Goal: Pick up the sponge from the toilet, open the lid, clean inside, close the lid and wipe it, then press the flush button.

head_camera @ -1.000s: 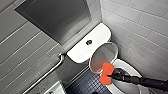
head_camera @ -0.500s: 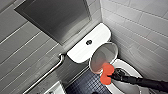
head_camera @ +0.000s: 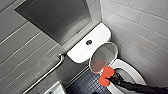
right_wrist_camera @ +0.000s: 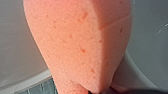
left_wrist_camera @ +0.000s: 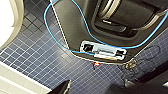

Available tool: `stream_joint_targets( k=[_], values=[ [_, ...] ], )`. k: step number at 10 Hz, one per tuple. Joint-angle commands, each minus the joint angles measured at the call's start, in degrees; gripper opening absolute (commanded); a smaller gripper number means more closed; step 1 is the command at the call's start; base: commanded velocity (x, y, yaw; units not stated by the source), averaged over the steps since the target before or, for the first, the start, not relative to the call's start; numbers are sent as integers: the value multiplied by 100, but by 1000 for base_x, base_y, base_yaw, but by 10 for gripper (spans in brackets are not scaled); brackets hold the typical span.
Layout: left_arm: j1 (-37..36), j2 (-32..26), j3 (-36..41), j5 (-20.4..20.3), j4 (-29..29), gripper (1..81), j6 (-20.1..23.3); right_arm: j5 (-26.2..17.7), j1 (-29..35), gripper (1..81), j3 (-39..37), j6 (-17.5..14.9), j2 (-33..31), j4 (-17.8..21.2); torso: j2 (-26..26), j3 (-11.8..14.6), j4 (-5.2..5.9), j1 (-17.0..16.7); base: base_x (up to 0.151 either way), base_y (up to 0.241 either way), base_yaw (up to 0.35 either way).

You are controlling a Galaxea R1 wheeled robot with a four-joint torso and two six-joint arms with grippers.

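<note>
Right gripper (head_camera: 113, 79), lower centre of frame, clamped on the sponge (head_camera: 106, 75); sponge's long axis near upright, top lobe at the lid (head_camera: 103, 57) edge, toilet (head_camera: 131, 73) bowl lower right.

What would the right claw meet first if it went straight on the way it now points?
Probably the raised lid, with the sponge in the right claw touching first; depth is unclear.

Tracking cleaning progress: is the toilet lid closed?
No, the lid stands raised, its grey underside showing above the open bowl of the toilet.
</note>
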Motion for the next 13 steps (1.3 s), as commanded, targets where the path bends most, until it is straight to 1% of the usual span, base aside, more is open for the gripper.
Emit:
stream_joint_targets(
  k=[1,3,4,5,6,7,9,12,13],
  values=[
    [232,-130,-59,517,-27,811,39,-864,-94,10,835,83,-440,-5,0,0,0,0,0,0,0],
    [232,-131,-67,517,-27,811,39,-504,-438,10,1204,74,-880,-179,0,0,0,0,0,0,0],
    [232,-130,-59,517,-27,811,47,-373,-587,10,1424,74,-1090,-329,0,0,0,0,0,0,0],
    [232,-130,-67,517,-27,811,39,-232,-737,10,1513,74,-1241,-356,0,0,0,0,0,0,0],
    [232,-130,-67,517,-27,811,47,-188,-903,10,1601,74,-1338,-356,0,0,0,0,0,0,0],
    [240,-130,-58,517,-27,811,39,23,-1079,10,1689,74,-1461,-374,0,0,0,0,0,0,0],
    [232,-130,-58,517,-27,811,39,216,-1430,10,1979,65,-1856,-400,0,0,2,0,0,0,0],
    [232,-139,-67,517,-27,811,47,918,-2063,10,2347,47,-2313,-409,0,0,2,0,0,0,0],
    [232,-130,-67,517,-27,811,48,1226,-2274,10,2541,39,-2454,-418,0,0,2,0,0,0,0]
  ],
)
